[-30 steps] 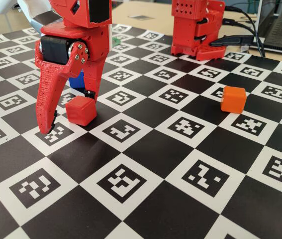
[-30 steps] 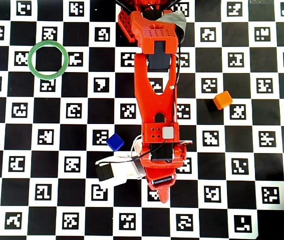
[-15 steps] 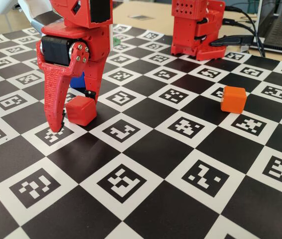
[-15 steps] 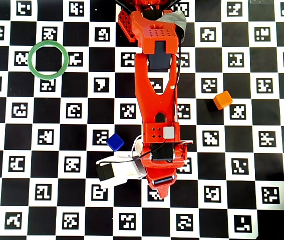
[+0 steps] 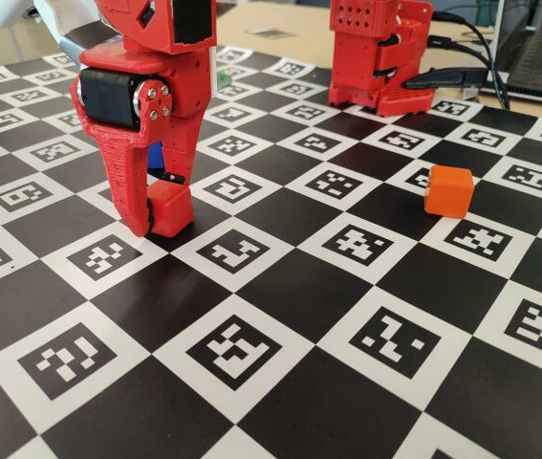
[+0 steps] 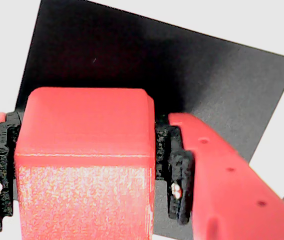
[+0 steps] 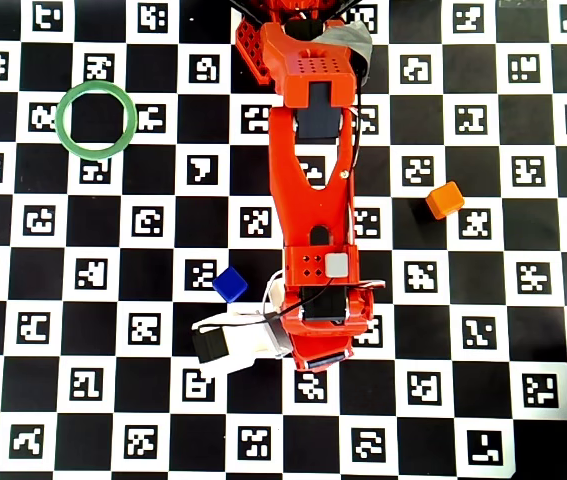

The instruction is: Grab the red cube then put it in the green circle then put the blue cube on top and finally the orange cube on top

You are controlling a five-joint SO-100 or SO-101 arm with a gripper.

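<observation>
The fingers (image 6: pixel 89 170) are squeezing the red cube (image 6: pixel 84 170) tight from both sides, sitting on the table (image 5: pixel 366 316), well apart from the green circle (image 7: pixel 96 119)

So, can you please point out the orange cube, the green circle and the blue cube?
orange cube (image 5: pixel 448 191): fixed view, on its front face.
green circle (image 7: pixel 96 89): overhead view, on the top arc of the ring.
blue cube (image 7: pixel 230 284): overhead view, on its top face, just left of the arm.
</observation>
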